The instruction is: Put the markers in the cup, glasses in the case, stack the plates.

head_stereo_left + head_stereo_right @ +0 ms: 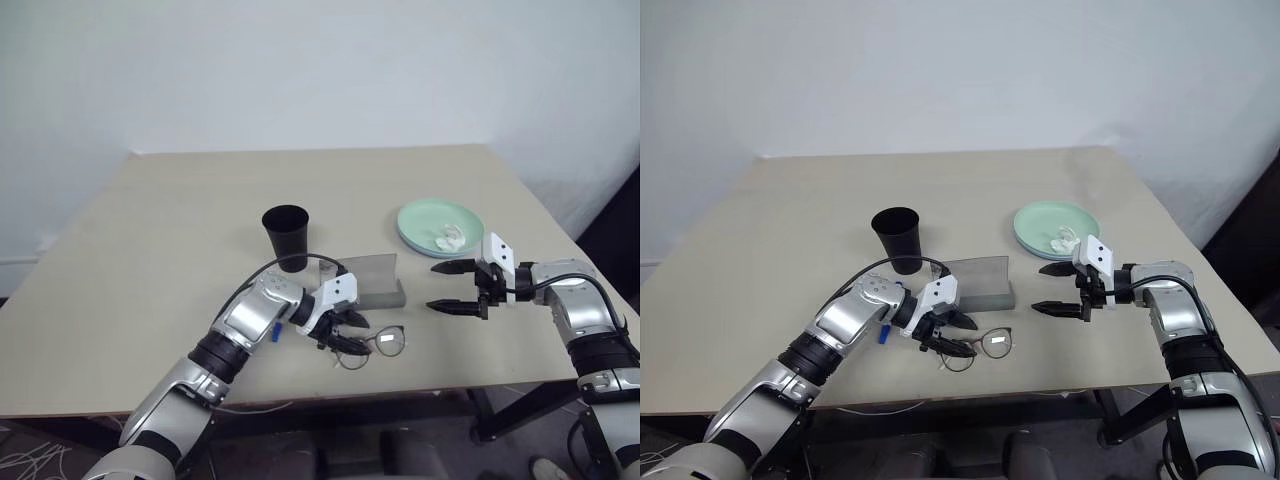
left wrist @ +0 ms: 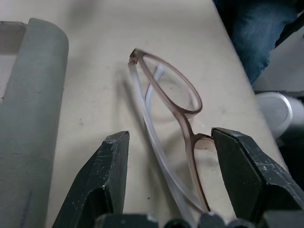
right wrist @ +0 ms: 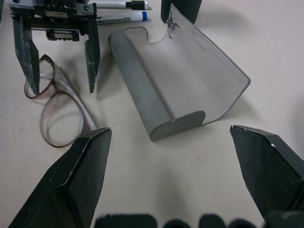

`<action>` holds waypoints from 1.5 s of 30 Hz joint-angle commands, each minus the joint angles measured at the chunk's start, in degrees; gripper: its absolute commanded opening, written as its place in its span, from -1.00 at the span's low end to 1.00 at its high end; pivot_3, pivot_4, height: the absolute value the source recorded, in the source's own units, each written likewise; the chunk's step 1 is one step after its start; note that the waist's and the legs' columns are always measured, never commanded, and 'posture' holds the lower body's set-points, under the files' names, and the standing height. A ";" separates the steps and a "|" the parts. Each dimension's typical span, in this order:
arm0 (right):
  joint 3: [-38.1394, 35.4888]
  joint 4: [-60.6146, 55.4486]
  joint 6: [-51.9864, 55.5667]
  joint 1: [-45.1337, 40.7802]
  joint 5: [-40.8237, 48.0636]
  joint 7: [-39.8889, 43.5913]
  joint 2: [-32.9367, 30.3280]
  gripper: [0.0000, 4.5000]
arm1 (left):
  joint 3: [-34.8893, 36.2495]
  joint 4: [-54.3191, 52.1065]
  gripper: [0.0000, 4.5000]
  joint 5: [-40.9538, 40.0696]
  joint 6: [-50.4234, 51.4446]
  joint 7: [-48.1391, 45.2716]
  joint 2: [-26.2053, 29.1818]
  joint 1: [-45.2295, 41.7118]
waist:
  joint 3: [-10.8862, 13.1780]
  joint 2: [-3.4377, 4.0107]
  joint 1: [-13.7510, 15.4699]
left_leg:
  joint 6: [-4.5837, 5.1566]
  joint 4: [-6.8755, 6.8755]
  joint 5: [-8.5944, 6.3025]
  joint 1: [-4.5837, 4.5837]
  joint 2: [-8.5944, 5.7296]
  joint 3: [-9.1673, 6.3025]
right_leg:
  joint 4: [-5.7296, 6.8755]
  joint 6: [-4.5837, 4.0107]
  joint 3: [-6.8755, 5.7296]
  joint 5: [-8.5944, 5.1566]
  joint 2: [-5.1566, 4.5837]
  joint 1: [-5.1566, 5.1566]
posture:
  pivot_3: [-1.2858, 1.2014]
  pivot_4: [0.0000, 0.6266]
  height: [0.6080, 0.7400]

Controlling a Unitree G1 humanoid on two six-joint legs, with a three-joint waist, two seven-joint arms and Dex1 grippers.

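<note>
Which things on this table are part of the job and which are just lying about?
Job: glasses, case, cup, markers, plates, left claw, right claw.
Lying about: crumpled tissue on the plates.

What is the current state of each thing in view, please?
Glasses: folded, on table, between open left gripper fingers, not gripped.
Case: flap open.
Cup: upright.
Plates: stacked, tissue on top.
Markers: lying on table.
Right gripper: open, empty.

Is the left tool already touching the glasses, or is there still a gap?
Apart. In the left wrist view the left tool is open, its fingers straddling the glasses, with bare table visible between the left finger and the frame.
</note>
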 commanded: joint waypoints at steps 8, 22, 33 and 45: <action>-1.01 -0.94 -1.62 0.38 0.43 -1.10 -0.09 0.93 | 0.12 0.77 0.29 0.81 -0.10 -1.51 -1.99 -2.95 | 0.00 0.00 0.00 | 0.00 0.02 0.00 0.00 0.01 0.01 | 0.01 0.00 0.00 0.00 0.00 0.00 | 0.03 -1.00 0.89; -0.82 1.29 -4.12 -0.02 -0.59 -3.02 -0.16 0.94 | -0.59 0.12 -0.53 1.59 -0.28 -3.29 -1.01 -3.03 | 0.00 -0.01 -0.01 | 0.01 0.03 0.00 0.00 0.00 0.01 | 0.01 0.00 0.01 0.00 0.00 0.00 | 0.03 -1.00 0.89; -0.72 2.54 -5.20 -0.70 -0.88 -3.88 0.10 0.94 | -0.81 0.57 -0.62 2.43 -0.70 -3.99 -0.79 -3.54 | 0.00 -0.01 -0.02 | 0.01 0.05 0.01 0.00 0.00 -0.01 | 0.01 0.00 0.02 0.00 0.01 0.01 | 0.03 -1.00 0.89; -0.61 3.46 -5.72 -1.28 -1.05 -4.47 0.19 0.94 | 0.14 -1.04 -0.99 1.82 -0.61 -4.66 -0.57 -4.34 | -0.01 0.00 -0.03 | 0.13 0.13 0.07 0.04 0.01 -0.14 | 0.02 0.00 0.11 0.00 -0.01 0.06 | 0.03 -1.00 0.89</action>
